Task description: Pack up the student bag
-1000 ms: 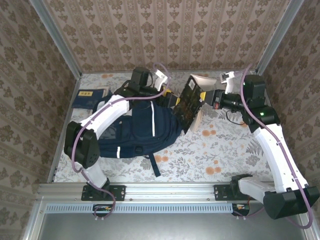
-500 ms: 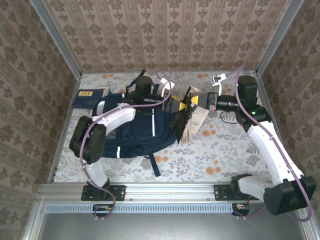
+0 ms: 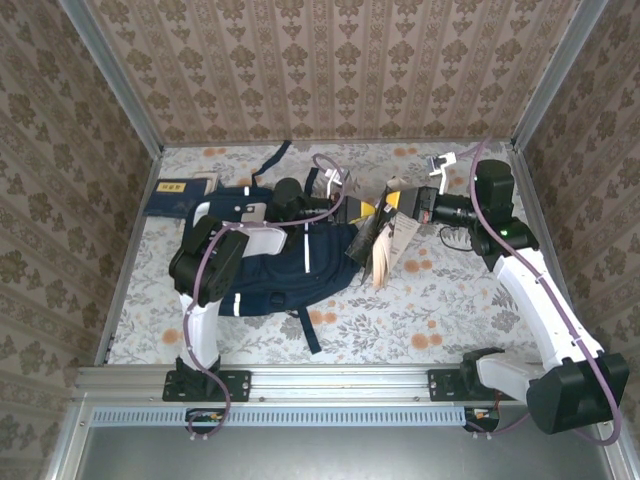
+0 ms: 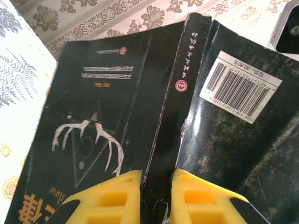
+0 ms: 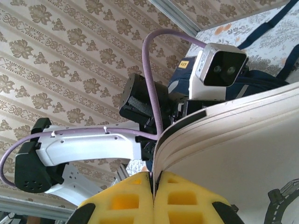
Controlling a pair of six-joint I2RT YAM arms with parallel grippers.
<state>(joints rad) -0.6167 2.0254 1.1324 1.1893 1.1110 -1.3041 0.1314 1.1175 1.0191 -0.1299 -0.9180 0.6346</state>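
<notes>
The student bag (image 3: 285,272), a large navy-blue backpack with white stripes, lies flat on the table's left half. Just off its right edge an open black book (image 3: 377,240) hangs in the air, pages fanning downward. My left gripper (image 3: 356,211) reaches over the bag and is still closing on the book's spine. In the left wrist view the yellow fingers (image 4: 110,198) stand either side of that spine on the black cover (image 4: 103,107), and the gripper (image 4: 156,196) is still closing on it. My right gripper (image 3: 396,204) comes from the right. It (image 5: 153,196) pinches the edge of the white pages (image 5: 243,140).
A navy-blue book with a yellow label (image 3: 180,196) lies at the far left of the floral tablecloth (image 3: 440,300). A loose dark strap (image 3: 270,160) trails behind the bag. Wallpapered walls with metal posts (image 3: 110,75) close in the table on three sides.
My left jaws have narrowed toward the book's spine and are still closing. The book has come down and slightly right, and it hangs more folded. The left arm has drawn in low over the bag.
</notes>
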